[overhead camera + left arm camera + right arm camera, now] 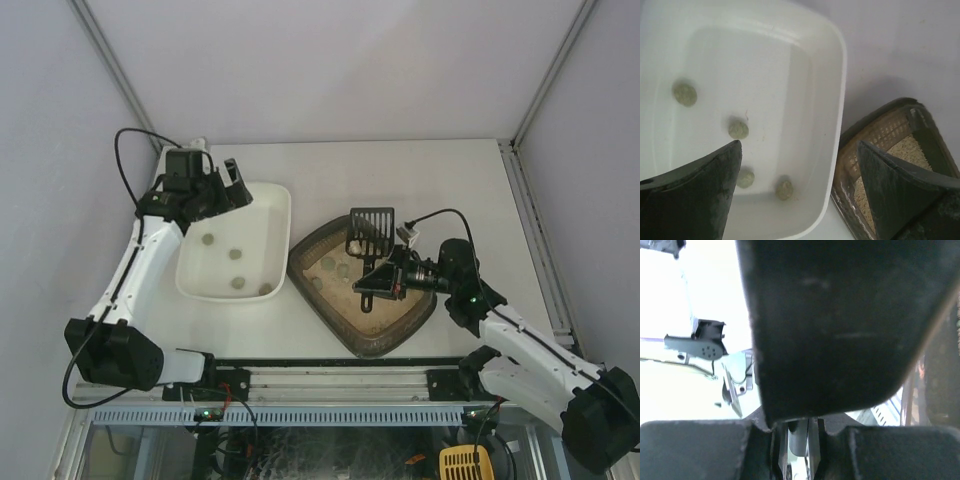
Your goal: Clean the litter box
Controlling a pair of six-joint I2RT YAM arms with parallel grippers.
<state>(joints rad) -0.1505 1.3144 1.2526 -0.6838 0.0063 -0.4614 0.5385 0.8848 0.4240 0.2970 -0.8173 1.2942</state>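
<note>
The dark grey-brown litter box [388, 345] with beige litter sits right of centre; its corner shows in the left wrist view [866, 127]. A few greenish clumps [329, 264] lie in the litter at its far left. My right gripper [384, 282] is shut on the handle of the black slotted scoop [371, 230], whose head hangs over the box's far rim. In the right wrist view the scoop [840, 315] fills the frame above the gripper [800, 440]. My left gripper [226, 184] is open and empty, above the white tray's far left corner [799, 147].
The white tray [283, 212] stands left of the litter box, almost touching it, with several greenish clumps [738, 129] inside; its rim shows in the left wrist view [841, 65]. A metal rail [330, 365] runs along the near table edge.
</note>
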